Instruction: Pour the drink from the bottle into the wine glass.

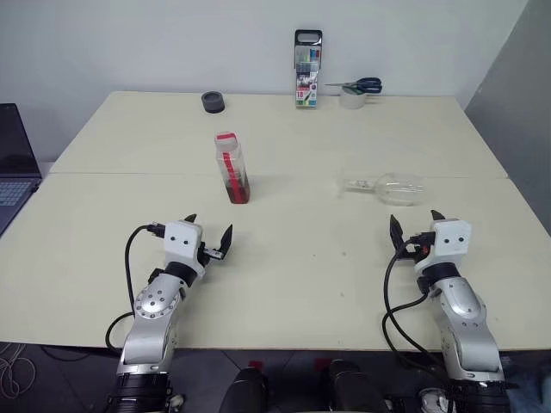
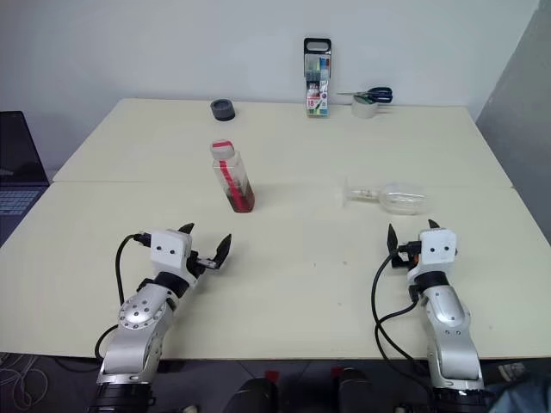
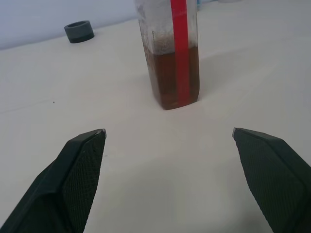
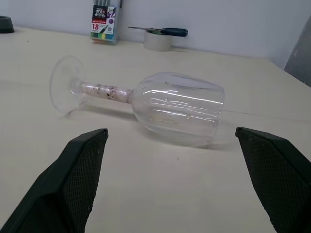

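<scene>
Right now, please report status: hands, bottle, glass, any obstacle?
Left hand open, empty, short of bottle. Right hand open, empty. Bottle upright, capped, drink inside. Wine glass lying on its side on table. Nothing blocking.

bottle: upright, capped | drink: reddish-brown, lower half | wine glass: on its side

Bright, even overhead light; soft shadows, sharp focus.

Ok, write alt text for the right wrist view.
A clear stemmed wine glass lies on its side on the cream table, empty, just beyond the open right pincer. Scissors rest on a tape roll behind.
</scene>
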Controlling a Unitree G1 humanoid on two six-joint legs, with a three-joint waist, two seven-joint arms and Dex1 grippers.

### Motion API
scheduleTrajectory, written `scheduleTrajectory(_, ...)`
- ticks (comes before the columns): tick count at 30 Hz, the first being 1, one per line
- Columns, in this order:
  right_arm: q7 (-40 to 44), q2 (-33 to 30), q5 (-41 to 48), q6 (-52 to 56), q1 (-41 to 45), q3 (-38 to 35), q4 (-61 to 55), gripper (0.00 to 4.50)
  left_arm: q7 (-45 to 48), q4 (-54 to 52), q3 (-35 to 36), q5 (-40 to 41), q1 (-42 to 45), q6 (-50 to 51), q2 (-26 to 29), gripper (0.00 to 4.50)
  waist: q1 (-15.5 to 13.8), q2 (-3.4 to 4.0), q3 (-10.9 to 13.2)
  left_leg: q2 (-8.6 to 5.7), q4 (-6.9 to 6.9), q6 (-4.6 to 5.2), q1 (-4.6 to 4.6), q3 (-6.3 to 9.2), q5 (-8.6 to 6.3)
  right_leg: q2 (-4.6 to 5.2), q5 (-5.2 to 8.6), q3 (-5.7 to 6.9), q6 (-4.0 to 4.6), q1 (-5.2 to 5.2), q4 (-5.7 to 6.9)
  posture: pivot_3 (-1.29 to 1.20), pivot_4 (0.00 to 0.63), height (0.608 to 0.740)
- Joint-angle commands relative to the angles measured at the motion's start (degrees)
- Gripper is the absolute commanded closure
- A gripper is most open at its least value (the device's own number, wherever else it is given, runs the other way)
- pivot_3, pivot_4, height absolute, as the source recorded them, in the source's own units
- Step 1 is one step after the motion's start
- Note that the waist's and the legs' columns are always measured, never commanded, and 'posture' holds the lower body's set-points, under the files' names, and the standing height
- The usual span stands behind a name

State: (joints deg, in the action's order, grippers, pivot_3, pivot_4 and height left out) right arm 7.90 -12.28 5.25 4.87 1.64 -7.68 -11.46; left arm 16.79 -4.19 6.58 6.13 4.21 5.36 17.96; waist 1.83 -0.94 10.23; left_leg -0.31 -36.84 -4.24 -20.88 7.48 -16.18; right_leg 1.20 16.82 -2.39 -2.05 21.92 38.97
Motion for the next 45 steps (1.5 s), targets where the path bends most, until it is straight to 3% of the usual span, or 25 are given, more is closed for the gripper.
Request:
scheduleTrajectory(1, 0.2, -0.2, -0.3, -1.6, 0.8, 0.0, -1.1, 0.00, -0.9, -3.1, 1.2, 1.7, 0.4, 1.9, -0.8, 0.04, 0.0, 0.00, 0.0, 0.00, 0.00, 0.00, 0.00, 0.00, 0.00, 0.00, 0.00, 0.00, 0.00, 0.00, 0.00, 0.00, 0.150, 0.740)
scheduleTrajectory(17, 2.1, -1.1, -0.1, -2.0, 1.6, 0.5, -0.6, 0.00, 2.4, -1.4, 1.4, 4.1, 1.6, -0.3, -0.8, 0.04, 0.0, 0.00, 0.0, 0.00, 0.00, 0.00, 0.00, 0.00, 0.00, 0.00, 0.00, 0.00, 0.00, 0.00, 0.00, 0.00, 0.150, 0.740)
scheduleTrajectory(23, 12.4, -4.8, 6.6, 3.1, 2.4, 3.0, -4.5, 0.00, 0.9, -1.6, -1.2, 1.5, 3.7, 1.2, -1.4, 0.04, 0.0, -0.01, 0.0, -0.01, -0.01, 0.00, -0.01, 0.00, 0.00, 0.00, 0.00, 0.01, 0.00, 0.00, 0.00, 0.00, 0.150, 0.740)
scheduleTrajectory(30, 26.6, -15.2, 20.1, 19.2, 6.6, 6.3, -16.2, 0.00, -4.0, 1.8, -2.5, -1.1, 9.6, 3.9, -4.0, 0.04, 0.0, 0.00, 0.1, -0.03, -0.05, 0.01, -0.04, 0.02, 0.00, -0.01, 0.00, 0.02, -0.01, 0.00, -0.01, 0.00, 0.150, 0.740)
scheduleTrajectory(45, 29.9, -18.7, 23.9, 23.7, 10.7, 5.8, -16.7, 0.00, -10.6, 12.5, -2.0, -3.5, 21.4, 2.3, -7.2, 0.04, -0.1, -0.13, 0.2, -0.04, -0.06, -0.01, -0.08, 0.05, 0.01, 0.00, 0.00, 0.07, -0.02, -0.01, -0.06, 0.00, 0.150, 0.740)
